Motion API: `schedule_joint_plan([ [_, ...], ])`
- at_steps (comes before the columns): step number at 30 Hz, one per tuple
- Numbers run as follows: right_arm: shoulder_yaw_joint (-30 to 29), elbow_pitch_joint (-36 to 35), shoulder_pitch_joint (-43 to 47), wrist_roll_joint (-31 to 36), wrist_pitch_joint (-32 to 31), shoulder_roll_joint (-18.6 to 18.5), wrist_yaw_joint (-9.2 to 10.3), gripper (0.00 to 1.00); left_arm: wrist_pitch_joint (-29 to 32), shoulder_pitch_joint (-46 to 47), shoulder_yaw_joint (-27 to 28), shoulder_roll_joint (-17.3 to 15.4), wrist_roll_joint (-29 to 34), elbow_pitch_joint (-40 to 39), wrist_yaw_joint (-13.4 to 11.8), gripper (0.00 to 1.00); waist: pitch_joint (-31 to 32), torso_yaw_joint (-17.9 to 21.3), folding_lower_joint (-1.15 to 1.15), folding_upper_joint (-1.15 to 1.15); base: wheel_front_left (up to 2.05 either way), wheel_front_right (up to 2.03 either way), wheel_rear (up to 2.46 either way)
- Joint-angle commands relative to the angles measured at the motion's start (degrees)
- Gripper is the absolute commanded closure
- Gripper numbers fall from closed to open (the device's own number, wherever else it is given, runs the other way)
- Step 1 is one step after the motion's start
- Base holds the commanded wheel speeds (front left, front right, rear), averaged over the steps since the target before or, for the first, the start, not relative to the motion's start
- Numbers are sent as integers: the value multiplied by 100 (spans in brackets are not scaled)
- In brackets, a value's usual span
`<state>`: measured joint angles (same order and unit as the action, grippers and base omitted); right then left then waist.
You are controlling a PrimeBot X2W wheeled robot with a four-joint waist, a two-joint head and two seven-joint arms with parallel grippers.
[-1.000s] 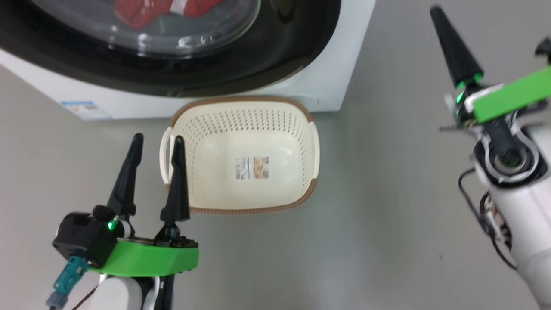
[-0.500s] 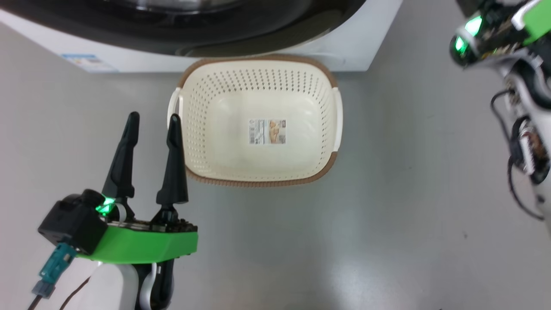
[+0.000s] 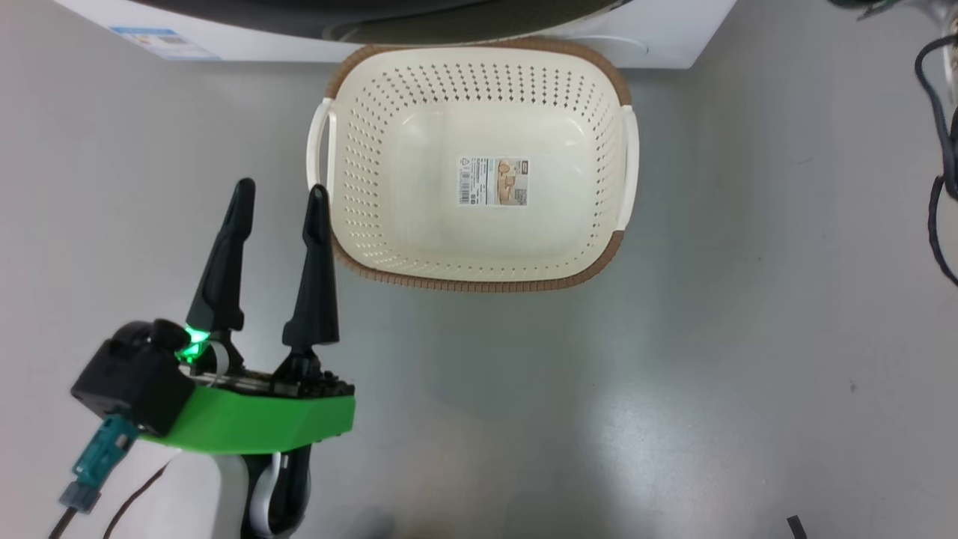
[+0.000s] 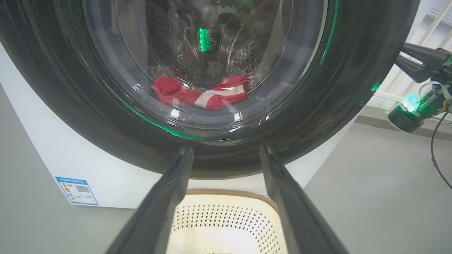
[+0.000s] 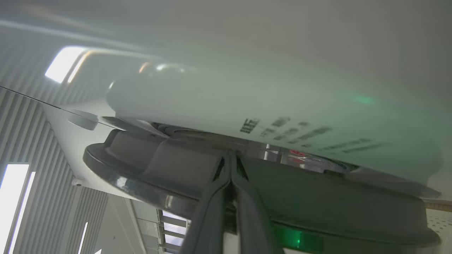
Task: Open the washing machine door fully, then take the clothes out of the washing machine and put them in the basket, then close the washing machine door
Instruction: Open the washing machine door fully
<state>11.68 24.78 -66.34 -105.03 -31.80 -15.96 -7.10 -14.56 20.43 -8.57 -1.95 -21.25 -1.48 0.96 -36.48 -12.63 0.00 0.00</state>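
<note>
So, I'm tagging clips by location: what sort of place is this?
Likely a laundry corner or test room: a white front-loading washing machine with red clothes behind its glass door, and a perforated basket on a grey floor.

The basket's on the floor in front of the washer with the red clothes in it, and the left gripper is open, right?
No. The head view shows the basket empty; the clothes lie inside the washer, behind its door, as the left wrist view shows. The rest is right: basket on the floor, left gripper open.
</note>
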Motion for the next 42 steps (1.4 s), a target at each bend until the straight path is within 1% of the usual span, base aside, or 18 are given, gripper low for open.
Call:
schedule_joint_plan([
  [1, 10, -126, -121, 57, -57, 69, -39, 100, -44, 77, 174, -93, -3, -173, -52, 0, -101, -55, 0, 0, 0, 0, 0],
  [8, 94, -33, -387, 276, -196, 50, -39, 100, -44, 119, 139, -93, 16, -194, -68, 0, -243, -101, 0, 0, 0, 0, 0],
  [14, 166, -60, -460, 197, -591, 64, -39, 100, -44, 191, 116, -93, 31, -180, -83, 0, -297, -88, 0, 0, 0, 0, 0],
  [21, 288, -339, -248, 21, -1221, 47, -39, 100, -44, 176, 177, -93, 49, -121, -82, 0, -185, 27, 0, 0, 0, 0, 0],
  [29, 436, -564, 130, -78, -1640, 96, -39, 100, -44, 203, 229, -93, 109, -62, -35, 0, -5, 167, 0, 0, 0, 0, 0],
  [37, 454, -727, 442, -67, -1844, 91, -39, 100, -44, 184, 225, -93, 132, -5, -4, 0, 200, 215, 0, 0, 0, 0, 0],
  [42, 411, -795, 582, 107, -1748, 84, -39, 100, -44, 146, 227, -93, 140, -20, -1, 0, 237, 217, 0, 0, 0, 0, 0],
])
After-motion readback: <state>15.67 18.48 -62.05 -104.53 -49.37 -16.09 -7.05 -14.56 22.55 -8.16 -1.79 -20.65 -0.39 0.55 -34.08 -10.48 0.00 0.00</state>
